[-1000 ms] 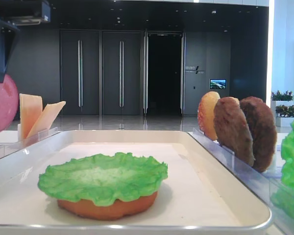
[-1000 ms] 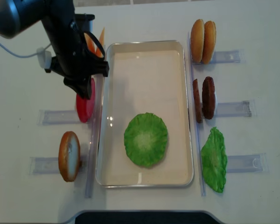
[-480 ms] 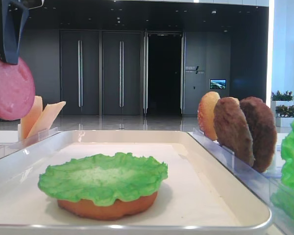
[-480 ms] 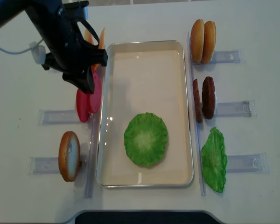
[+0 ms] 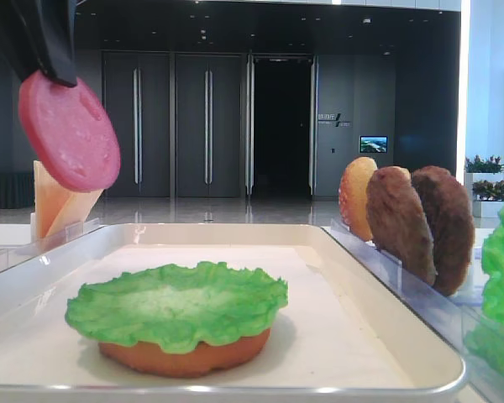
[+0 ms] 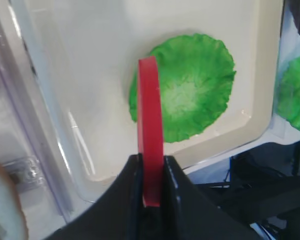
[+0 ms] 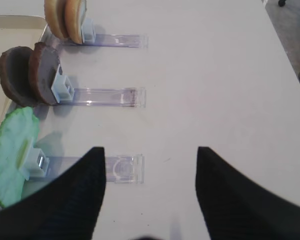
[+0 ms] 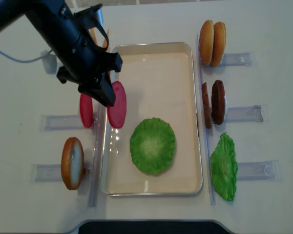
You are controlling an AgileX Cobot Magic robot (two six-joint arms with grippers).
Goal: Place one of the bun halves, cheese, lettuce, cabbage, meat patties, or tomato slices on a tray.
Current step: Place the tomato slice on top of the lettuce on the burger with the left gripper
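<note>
The left gripper (image 8: 106,94) has its jaws pinched on the top edge of one tomato slice (image 8: 116,104), which hangs on edge in the air just over the left rim of the tray (image 8: 151,46). A second tomato slice (image 8: 86,110) stands in its clear rack on the table (image 8: 19,122) just left of the tray. In the tray, the lettuce (image 8: 152,145) lies flat on a bun half (image 5: 185,356).

Judging from this, the step in hand is carrying the slice to the stack. To do it well, the arm should bring the slice over the middle of the lettuce, tip it from upright to flat, and let go only when it is low and level, so it neither rolls off nor drags the leaf aside.

The right gripper (image 7: 149,190) hovers over the table by the right-hand racks, jaws spread, holding nothing.
</note>
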